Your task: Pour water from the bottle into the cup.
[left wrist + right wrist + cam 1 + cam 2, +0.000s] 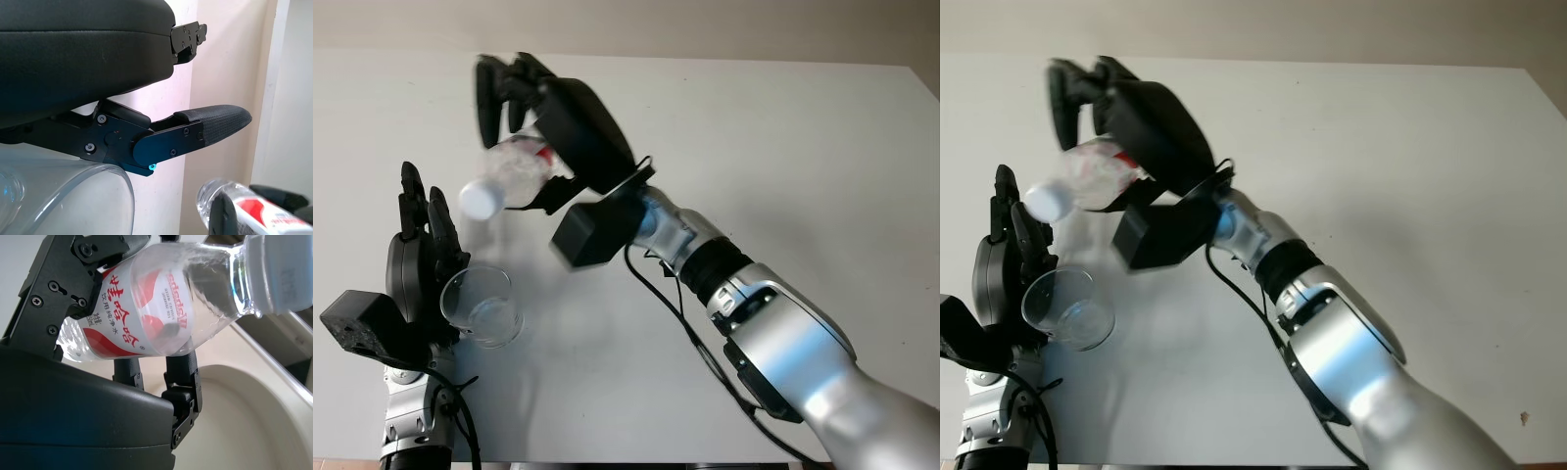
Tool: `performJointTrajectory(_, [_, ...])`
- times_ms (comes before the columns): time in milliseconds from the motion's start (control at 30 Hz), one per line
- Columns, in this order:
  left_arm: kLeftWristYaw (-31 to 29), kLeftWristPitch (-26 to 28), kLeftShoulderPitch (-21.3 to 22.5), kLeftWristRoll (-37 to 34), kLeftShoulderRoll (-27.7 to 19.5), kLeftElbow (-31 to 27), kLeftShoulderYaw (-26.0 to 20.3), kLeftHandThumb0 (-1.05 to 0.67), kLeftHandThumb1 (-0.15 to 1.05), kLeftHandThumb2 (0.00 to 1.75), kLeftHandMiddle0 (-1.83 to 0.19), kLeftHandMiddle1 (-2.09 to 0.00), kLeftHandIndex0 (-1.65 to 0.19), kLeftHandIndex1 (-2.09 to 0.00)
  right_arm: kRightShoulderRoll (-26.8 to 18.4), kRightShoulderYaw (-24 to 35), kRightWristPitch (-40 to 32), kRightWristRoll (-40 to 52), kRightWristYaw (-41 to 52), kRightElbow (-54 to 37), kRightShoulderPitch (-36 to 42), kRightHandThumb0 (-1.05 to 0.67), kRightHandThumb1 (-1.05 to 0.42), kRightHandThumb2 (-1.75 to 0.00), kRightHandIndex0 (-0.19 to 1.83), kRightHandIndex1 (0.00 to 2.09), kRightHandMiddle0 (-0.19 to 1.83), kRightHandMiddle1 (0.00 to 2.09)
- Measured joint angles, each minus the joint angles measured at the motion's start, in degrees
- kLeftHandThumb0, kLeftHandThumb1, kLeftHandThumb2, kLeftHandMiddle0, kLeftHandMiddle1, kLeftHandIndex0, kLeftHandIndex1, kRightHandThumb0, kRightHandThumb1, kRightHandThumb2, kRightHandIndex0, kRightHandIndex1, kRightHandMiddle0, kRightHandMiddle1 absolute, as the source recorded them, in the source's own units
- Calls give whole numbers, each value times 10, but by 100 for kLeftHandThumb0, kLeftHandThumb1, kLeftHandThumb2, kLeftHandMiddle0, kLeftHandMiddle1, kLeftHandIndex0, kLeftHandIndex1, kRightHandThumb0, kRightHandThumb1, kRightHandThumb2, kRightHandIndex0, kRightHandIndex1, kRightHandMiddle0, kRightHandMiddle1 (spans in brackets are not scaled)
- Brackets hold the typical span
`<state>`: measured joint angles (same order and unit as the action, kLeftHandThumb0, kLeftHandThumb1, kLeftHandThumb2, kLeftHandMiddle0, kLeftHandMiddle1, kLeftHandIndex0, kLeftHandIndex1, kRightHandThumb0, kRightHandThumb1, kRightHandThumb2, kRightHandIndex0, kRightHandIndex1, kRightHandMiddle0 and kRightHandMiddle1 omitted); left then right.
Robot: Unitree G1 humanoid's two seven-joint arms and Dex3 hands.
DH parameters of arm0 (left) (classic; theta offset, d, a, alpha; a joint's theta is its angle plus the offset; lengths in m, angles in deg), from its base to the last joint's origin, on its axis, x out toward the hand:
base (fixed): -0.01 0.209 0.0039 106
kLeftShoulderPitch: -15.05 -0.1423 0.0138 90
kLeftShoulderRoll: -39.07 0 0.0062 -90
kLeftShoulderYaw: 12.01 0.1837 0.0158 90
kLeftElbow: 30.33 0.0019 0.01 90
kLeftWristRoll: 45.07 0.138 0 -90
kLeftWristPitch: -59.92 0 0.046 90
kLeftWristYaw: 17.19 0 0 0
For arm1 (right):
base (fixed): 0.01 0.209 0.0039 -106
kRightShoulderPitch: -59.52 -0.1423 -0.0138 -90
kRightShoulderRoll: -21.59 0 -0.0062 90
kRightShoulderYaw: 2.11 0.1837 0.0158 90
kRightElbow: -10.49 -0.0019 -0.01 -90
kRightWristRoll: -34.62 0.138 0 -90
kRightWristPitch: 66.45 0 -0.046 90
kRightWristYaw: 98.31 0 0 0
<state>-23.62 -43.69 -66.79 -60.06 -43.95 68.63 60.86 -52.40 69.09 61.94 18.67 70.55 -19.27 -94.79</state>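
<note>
Left eye view: the right hand is clamped on the water bottle, tipped with its white cap angled down, above and just behind the cup. The left hand is open beside the clear plastic cup at the near left of the white bench.
Right eye view: same scene; the bottle's capped end hangs nearer over the cup rim, not touching it.
Left wrist view: the cup's wall sits against the left hand's shell, one finger reaching past it; the bottle's base end shows beyond, near but apart.
Right wrist view: the red-and-white label and little water inside the bottle, which the head views blur; the cap looks to be on.
Progress: bottle lifted and tilted over the cup, which looks empty. No stream is visible, so pouring is probably still to do.
Caution: with the cap on, nothing would flow.
</note>
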Motion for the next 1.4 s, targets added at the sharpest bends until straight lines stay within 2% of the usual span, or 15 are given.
performJointTrajectory(100, [-1, 0, -1, 0, 0, 0, 0, -81, 105, 66, 14, -6, 19, -3, 0, 43, -31, 53, 66, -21, 14, -12, -89, -45, 119, 209, 91, 209])
performJointTrajectory(200, [-2, -1, -1, 0, 0, 0, 0, -81, 105, 65, 14, -6, 19, -4, -6, 78, -84, 97, 132, -49, 33, -16, -98, -29, 103, 209, 79, 209])
performJointTrajectory(333, [-4, -2, -4, 0, 0, -3, -2, -81, 105, 65, 14, -6, 19, -4, -29, 123, -156, 155, 213, -94, 65, -18, -103, -24, 101, 209, 76, 209])
performJointTrajectory(467, [-7, -3, -8, -3, 0, -5, -4, -80, 105, 65, 16, -5, 19, -2, -64, 168, -325, 238, 320, -186, 105, -17, -105, -26, 109, 209, 72, 209])
performJointTrajectory(533, [-12, -4, -10, -5, 0, -6, -4, -80, 105, 65, 16, -5, 19, -1, -82, 174, -390, 256, 344, -242, 133, -17, -105, -24, 112, 209, 71, 209])
performJointTrajectory(833, [-22, -10, -17, -7, 0, -6, -5, -79, 105, 68, 16, -5, 19, 0, -125, 204, -558, 290, 358, -450, 233, -20, -105, -28, 114, 209, 60, 209])
performJointTrajectory(1000, [-23, -9, -21, -9, 1, -11, -5, -78, 105, 69, 16, -5, 19, 0, -143, 231, -612, 307, 345, -528, 274, -20, -105, -32, 116, 209, 53, 209])
performJointTrajectory(1300, [-27, -9, -28, -9, -1, -16, -8, -76, 105, 73, 17, -5, 19, 0, -152, 248, -639, 306, 313, -555, 332, -21, -105, -31, 122, 209, 54, 209])
performJointTrajectory(1400, [-28, -8, -28, -9, -2, -16, -8, -76, 105, 74, 17, -5, 19, 0, -150, 251, -654, 304, 288, -556, 337, -23, -105, -28, 126, 209, 65, 209])
